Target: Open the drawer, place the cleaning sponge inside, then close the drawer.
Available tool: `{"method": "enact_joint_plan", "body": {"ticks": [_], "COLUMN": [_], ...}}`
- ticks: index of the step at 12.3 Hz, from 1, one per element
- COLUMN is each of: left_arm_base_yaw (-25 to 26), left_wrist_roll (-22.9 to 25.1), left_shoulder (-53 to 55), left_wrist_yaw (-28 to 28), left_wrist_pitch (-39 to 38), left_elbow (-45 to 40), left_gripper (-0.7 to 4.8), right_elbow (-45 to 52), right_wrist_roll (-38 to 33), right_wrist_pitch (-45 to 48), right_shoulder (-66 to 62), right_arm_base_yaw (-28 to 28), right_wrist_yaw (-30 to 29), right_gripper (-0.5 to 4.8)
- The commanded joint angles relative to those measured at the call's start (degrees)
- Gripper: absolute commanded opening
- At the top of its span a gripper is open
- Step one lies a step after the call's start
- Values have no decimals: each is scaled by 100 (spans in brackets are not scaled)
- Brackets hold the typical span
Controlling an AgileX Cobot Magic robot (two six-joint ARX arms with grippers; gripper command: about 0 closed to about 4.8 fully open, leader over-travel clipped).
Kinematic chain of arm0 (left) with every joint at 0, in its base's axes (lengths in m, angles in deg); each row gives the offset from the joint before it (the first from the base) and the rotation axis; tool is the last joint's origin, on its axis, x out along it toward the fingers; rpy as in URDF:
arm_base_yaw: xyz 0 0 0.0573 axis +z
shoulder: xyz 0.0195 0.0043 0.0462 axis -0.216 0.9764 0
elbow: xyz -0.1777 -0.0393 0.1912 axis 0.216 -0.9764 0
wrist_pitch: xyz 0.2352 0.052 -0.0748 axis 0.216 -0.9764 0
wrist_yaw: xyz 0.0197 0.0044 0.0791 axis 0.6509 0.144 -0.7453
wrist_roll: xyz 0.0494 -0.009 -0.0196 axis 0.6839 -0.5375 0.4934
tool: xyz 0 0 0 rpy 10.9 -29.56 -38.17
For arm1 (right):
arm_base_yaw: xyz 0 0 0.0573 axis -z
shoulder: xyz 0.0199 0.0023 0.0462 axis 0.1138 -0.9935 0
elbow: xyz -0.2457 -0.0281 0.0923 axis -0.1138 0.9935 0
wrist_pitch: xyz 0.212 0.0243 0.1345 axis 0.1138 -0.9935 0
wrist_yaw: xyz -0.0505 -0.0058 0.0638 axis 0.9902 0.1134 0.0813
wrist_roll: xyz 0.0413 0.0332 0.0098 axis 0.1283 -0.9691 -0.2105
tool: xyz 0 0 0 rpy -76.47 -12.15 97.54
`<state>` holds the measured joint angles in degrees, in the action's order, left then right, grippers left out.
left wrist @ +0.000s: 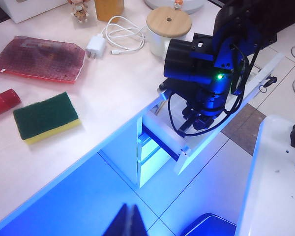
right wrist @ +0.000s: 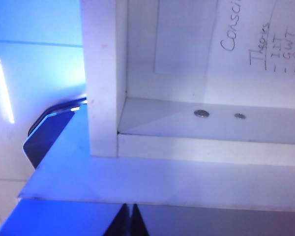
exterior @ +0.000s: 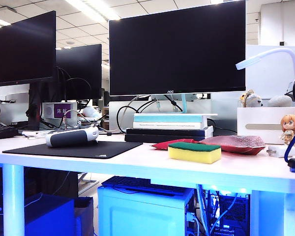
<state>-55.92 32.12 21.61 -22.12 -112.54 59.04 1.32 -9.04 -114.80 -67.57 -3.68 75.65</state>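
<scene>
On the white desk (exterior: pixel 137 167), near its front edge, the cleaning sponge (exterior: pixel 194 152) is seen lying flat, green scouring layer up, yellow foam below. Just behind it two flat red packets (exterior: pixel 234 143) are laid, the nearer one almost touching the sponge's rear edge. A black mouse pad (exterior: pixel 73 149) is spread toward the desk's left end, with a grey and white handheld device (exterior: pixel 72 137) resting on its rear part. A large monitor (exterior: pixel 177 49) is mounted behind the sponge.

Below the desk's right end, the drawer (left wrist: pixel 162 142) is found pulled partly open under the desktop edge. The right arm (left wrist: pixel 206 78) is positioned directly at the drawer front. The right gripper (right wrist: pixel 129 220) is seen in its own wrist view with fingertips pressed together, clenched on nothing visible, close beneath a white panel edge of the drawer unit.

The left gripper (left wrist: pixel 129 221) is held off the desk's front edge, above the floor, fingertips likewise closed together and empty. The sponge is well apart from both grippers.
</scene>
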Motion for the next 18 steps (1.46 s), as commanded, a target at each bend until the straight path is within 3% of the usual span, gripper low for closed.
{"method": "enact_joint_plan", "body": {"ticks": [1, 5, 9, 13, 16, 18], "left_arm_base_yaw": [0, 0, 0, 0, 0, 0], "left_wrist_roll": [7, 4, 4, 4, 2, 2], "left_shoulder": [-13, -13, -13, -13, -13, -13], "left_wrist_yaw": [24, 22, 22, 22, 20, 2], "left_wrist_pitch": [44, 44, 42, 37, 37, 42], "left_elbow": [26, 26, 26, 26, 26, 26], "left_gripper": [-5, -5, -5, -5, -5, -5], "right_elbow": [-9, -9, -46, -949, -2157, -2793], "right_wrist_roll": [33, 83, 77, 173, 1163, 2037], "right_wrist_pitch": [-76, -431, -177, -175, 238, 765], "right_shoulder": [15, 15, 52, 389, 573, 568], "right_arm_base_yaw": [-4, -7, -7, -7, -87, -166], "right_wrist_yaw": [-160, -420, -269, -271, -282, -706], "right_gripper": [-6, -6, -6, -6, -6, -3]}}
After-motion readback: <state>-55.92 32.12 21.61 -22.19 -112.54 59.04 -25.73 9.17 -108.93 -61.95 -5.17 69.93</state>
